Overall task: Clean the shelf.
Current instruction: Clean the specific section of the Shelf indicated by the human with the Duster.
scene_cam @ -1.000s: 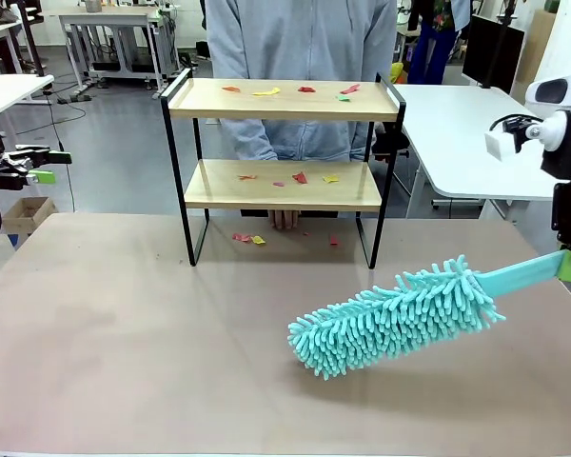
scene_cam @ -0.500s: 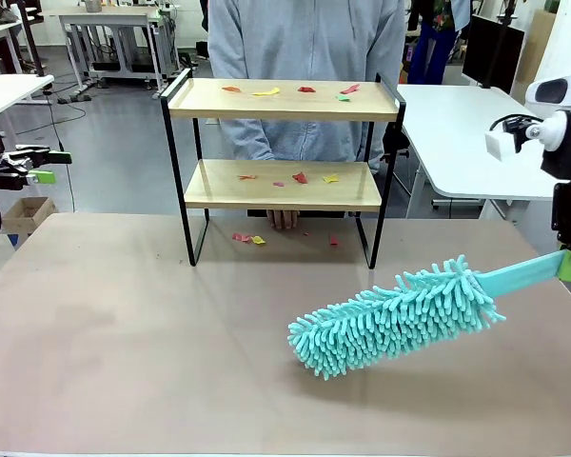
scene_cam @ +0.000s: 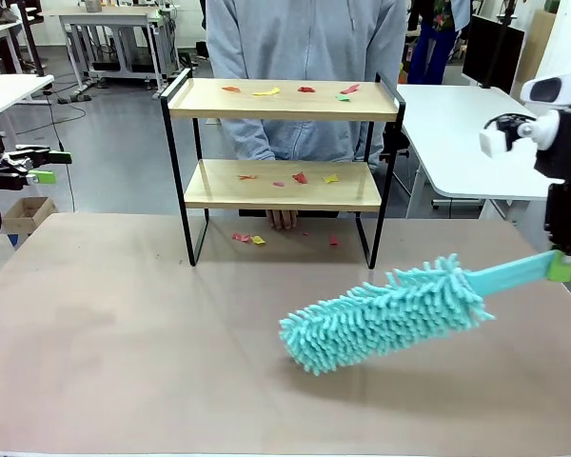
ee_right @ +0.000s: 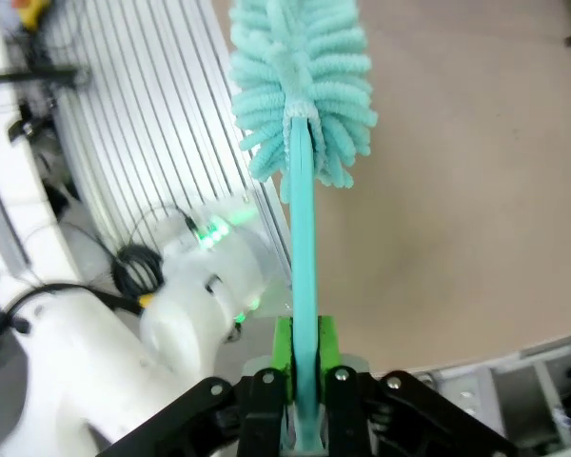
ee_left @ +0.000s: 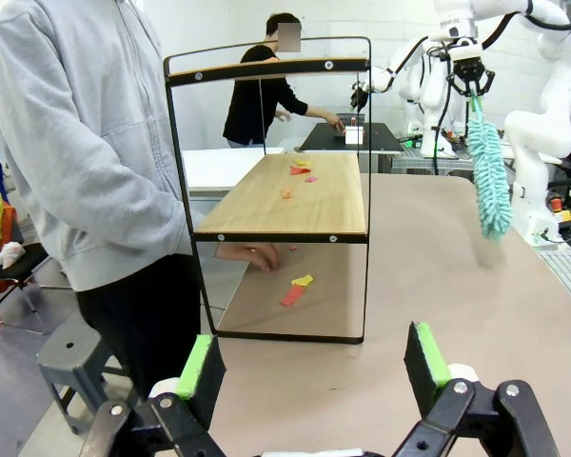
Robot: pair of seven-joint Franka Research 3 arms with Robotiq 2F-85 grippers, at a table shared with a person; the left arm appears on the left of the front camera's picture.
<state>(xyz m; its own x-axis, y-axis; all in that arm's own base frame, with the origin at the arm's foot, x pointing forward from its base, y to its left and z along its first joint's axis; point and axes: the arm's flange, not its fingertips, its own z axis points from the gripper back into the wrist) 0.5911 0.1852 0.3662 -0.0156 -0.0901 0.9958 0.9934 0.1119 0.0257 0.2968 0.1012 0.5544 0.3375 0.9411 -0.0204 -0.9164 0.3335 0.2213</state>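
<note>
The shelf (scene_cam: pixel 202 100) stands at the far middle of the table (scene_cam: pixel 114 343), right in front of the person (scene_cam: pixel 305 48). You've got coloured paper scraps (scene_cam: pixel 266 91) on the top board, more on the lower board, and a few on the table underneath. The person's hand (scene_cam: pixel 284 219) rests on the table behind the lower board.

Your right gripper (scene_cam: pixel 560 268) is at the right edge, clamped on the flat handle of the teal duster (scene_cam: pixel 385 314). The fluffy head slants down-left over the table, well apart from the shelf; can't tell if it touches the tabletop.

Your left gripper (scene_cam: pixel 48 166) sits off the table's left edge. Its fingers are spread wide with nothing between them, and it's aimed at the shelf's end.
</note>
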